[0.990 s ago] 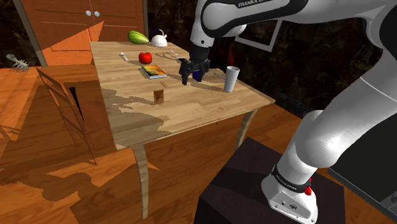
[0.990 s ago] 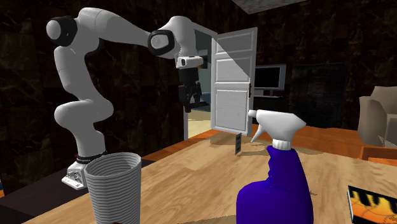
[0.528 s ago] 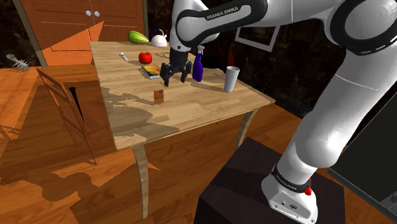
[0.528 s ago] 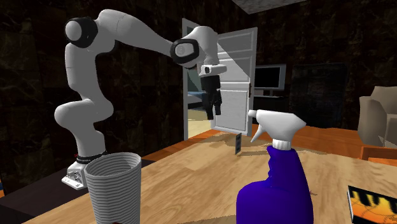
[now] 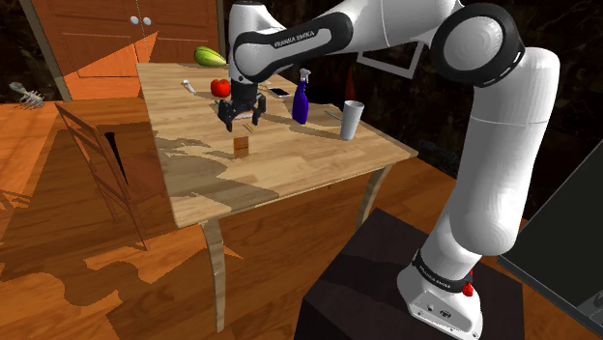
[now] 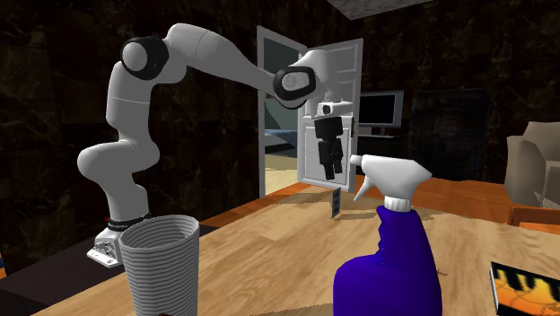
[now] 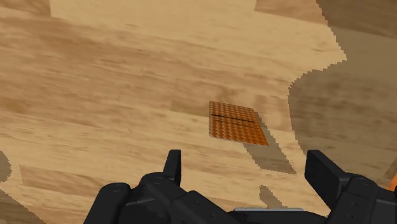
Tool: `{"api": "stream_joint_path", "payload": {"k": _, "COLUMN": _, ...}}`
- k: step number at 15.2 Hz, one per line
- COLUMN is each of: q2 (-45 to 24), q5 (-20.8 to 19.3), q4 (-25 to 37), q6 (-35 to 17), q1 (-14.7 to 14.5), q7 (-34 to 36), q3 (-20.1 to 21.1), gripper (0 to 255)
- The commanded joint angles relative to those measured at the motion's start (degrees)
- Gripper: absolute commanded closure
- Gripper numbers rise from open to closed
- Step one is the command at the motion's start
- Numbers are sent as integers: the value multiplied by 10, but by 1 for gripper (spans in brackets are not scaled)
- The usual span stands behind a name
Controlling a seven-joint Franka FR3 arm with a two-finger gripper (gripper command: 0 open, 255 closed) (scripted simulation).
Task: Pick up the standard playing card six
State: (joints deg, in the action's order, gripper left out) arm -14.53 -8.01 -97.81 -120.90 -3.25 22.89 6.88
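The playing card [image 5: 241, 145] stands on edge on the wooden table [image 5: 290, 159], small and orange-brown in the shoulder view. Seen from the second exterior view, the card [image 6: 335, 202] is a dark upright sliver. In the wrist view the card [image 7: 235, 123] shows an orange patterned face with a dark line across it. My black gripper [image 5: 243, 124] hangs open just above and slightly behind the card, apart from it. The gripper [image 6: 328, 166] points down over the card. In the wrist view the gripper [image 7: 248, 168] is spread wide with nothing between the fingers.
A blue spray bottle [image 5: 301, 99] and a ribbed white cup [image 5: 352, 120] stand to the shoulder view's right of the gripper. A red apple [image 5: 220, 87], a spoon [image 5: 188, 86] and a green object [image 5: 210, 56] lie farther back. A chair [image 5: 97, 164] is beside the table.
The arm has swung toward the shoulder view's left, carrying the open gripper from near the cup and spray bottle to just above the card.
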Motion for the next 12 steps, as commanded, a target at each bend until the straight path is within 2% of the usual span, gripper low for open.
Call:
{"api": "stream_joint_path", "payload": {"k": 1, "q2": -11, "q5": -5, "q4": 2, "q6": -9, "q1": -2, "q7": 6, "q3": 0, "gripper": 0}}
{"api": "stream_joint_path", "payload": {"k": 6, "q2": -23, "q5": -9, "q4": -24, "q6": -47, "q1": -3, "q7": 12, "q3": -2, "gripper": 0}}
{"api": "stream_joint_path", "payload": {"k": 8, "q2": -23, "q5": -9, "q4": -24, "q6": -47, "q1": -3, "q7": 12, "q3": -2, "gripper": 0}}
{"api": "stream_joint_path", "payload": {"k": 9, "q2": -24, "q5": -10, "q4": -23, "q6": -46, "q1": -3, "q7": 12, "q3": -2, "gripper": 255}}
{"api": "stream_joint_path", "payload": {"k": 12, "q2": -23, "q5": -10, "q4": -22, "q6": -46, "q1": -3, "q7": 12, "q3": -2, "gripper": 255}}
